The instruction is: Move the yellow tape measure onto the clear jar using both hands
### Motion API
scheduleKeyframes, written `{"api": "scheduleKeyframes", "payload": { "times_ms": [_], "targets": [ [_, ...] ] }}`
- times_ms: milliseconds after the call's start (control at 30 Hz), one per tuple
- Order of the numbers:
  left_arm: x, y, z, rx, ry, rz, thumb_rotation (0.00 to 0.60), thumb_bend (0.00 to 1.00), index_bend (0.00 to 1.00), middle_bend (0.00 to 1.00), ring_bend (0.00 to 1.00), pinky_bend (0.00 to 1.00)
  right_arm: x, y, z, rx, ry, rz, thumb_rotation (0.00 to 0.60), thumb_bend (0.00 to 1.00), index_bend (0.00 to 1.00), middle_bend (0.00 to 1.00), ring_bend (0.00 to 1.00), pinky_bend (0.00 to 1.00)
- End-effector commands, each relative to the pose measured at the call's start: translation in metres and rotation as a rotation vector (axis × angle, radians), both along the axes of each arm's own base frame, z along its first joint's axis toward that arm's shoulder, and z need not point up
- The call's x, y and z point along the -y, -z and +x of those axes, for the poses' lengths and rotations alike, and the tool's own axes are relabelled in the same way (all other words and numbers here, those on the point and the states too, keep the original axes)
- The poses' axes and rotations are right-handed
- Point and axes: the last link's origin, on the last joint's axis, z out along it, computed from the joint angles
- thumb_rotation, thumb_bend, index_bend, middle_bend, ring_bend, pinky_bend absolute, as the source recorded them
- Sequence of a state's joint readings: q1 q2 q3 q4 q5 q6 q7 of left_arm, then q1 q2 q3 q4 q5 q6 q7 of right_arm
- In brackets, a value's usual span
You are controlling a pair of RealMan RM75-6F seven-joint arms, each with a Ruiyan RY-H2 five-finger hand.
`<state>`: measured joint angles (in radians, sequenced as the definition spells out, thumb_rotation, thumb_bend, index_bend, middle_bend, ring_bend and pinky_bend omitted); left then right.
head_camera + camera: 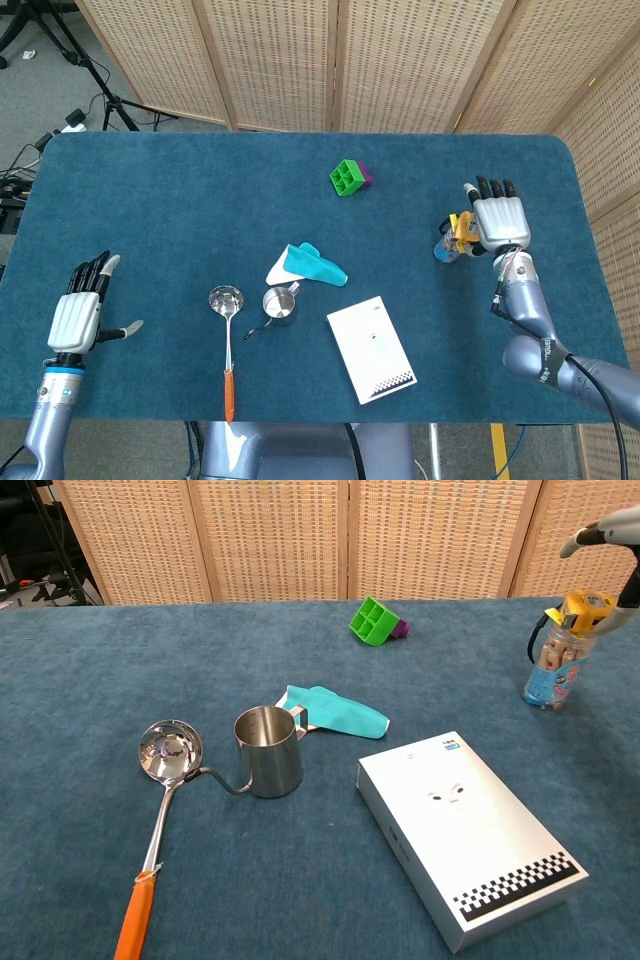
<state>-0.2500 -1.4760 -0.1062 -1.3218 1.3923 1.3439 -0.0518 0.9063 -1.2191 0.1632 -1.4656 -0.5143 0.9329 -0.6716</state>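
The yellow tape measure sits on top of the clear jar, which stands upright at the right side of the blue table. My right hand hovers just right of the jar top. Its fingers are stretched out and its index finger is raised off the tape measure, so it holds nothing. My left hand lies far away at the table's front left corner, fingers spread and empty. The chest view does not show it.
A green block lies at the back centre. A teal cloth, a steel cup and an orange-handled ladle sit mid-table. A white box lies front right of them.
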Motion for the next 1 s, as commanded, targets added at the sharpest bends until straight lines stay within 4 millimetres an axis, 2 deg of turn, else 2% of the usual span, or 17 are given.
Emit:
{"api": "scheduleKeyframes", "payload": {
  "times_ms": [33, 233, 367, 600, 767, 900, 1000],
  "targets": [
    [0.0, 0.0, 0.0, 0.001, 0.0, 0.001, 0.492, 0.11, 0.02, 0.0, 0.0, 0.0, 0.0, -0.001, 0.0, -0.006, -0.004, -0.005, 0.6, 0.09, 0.02, 0.0, 0.0, 0.0],
    [-0.001, -0.001, 0.0, 0.0, -0.001, 0.004, 0.492, 0.11, 0.02, 0.0, 0.0, 0.0, -0.002, -0.008, -0.001, -0.058, 0.004, -0.005, 0.6, 0.0, 0.0, 0.0, 0.0, 0.0],
    [-0.001, -0.002, 0.0, 0.002, 0.002, 0.008, 0.492, 0.11, 0.02, 0.0, 0.0, 0.0, -0.009, -0.018, 0.002, -0.076, 0.043, 0.015, 0.6, 0.0, 0.0, 0.0, 0.0, 0.0],
    [0.001, -0.005, 0.004, 0.007, 0.017, 0.021, 0.493, 0.11, 0.02, 0.0, 0.0, 0.0, -0.032, -0.034, 0.014, -0.084, 0.052, 0.031, 0.6, 0.0, 0.0, 0.0, 0.0, 0.0],
    [0.001, -0.01, 0.005, 0.002, 0.028, 0.045, 0.492, 0.11, 0.02, 0.0, 0.0, 0.0, -0.057, -0.045, 0.023, -0.038, -0.102, -0.07, 0.6, 0.0, 0.0, 0.0, 0.0, 0.0],
    [0.001, -0.014, 0.006, -0.01, 0.032, 0.063, 0.492, 0.11, 0.02, 0.0, 0.0, 0.0, -0.088, -0.042, 0.004, 0.048, -0.242, -0.17, 0.6, 0.0, 0.0, 0.0, 0.0, 0.0],
    [0.002, -0.018, 0.006, -0.023, 0.037, 0.081, 0.492, 0.11, 0.02, 0.0, 0.0, 0.0, -0.112, -0.039, -0.022, 0.102, -0.281, -0.217, 0.6, 0.0, 0.0, 0.0, 0.0, 0.0]
  ]
}}
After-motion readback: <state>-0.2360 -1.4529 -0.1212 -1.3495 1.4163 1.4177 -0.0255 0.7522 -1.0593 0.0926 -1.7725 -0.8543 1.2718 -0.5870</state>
